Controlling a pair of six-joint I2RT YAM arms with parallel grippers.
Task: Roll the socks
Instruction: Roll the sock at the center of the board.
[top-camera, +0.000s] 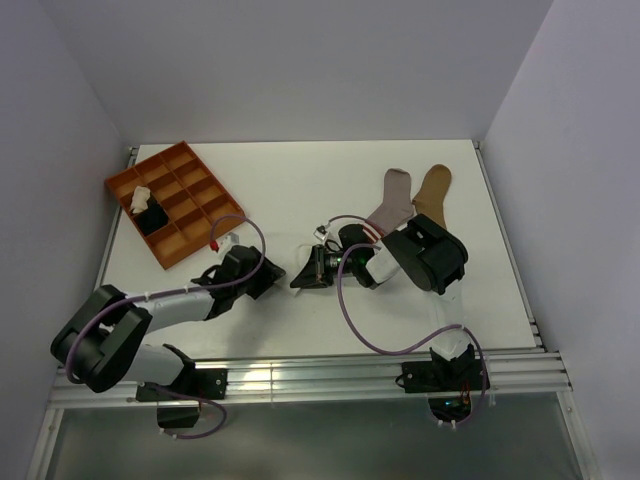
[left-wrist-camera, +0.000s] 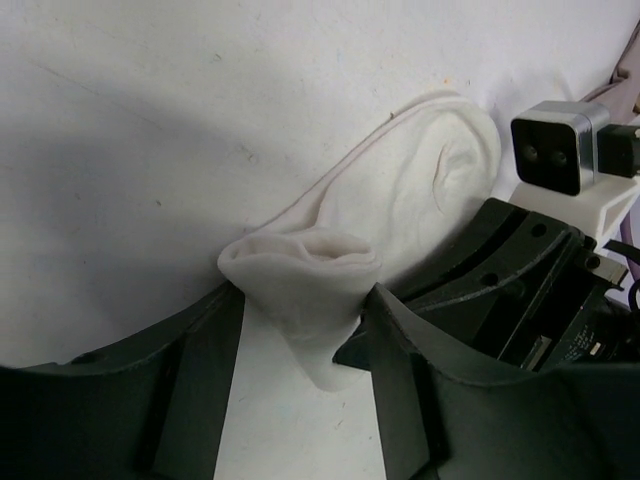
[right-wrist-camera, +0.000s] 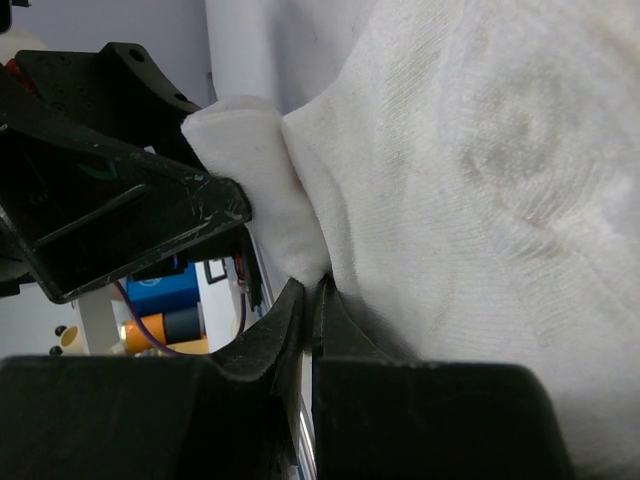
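Overhead, left tool (top-camera: 283, 272) and right tool (top-camera: 298, 278) meet near the table's (top-camera: 300, 170) middle, open table all round, covering what lies between. Left wrist: left tool straddles the white sock's (left-wrist-camera: 400, 200) bunched cuff, grip unclear. Right wrist: right tool clenched at its fold; sock runs off-frame.
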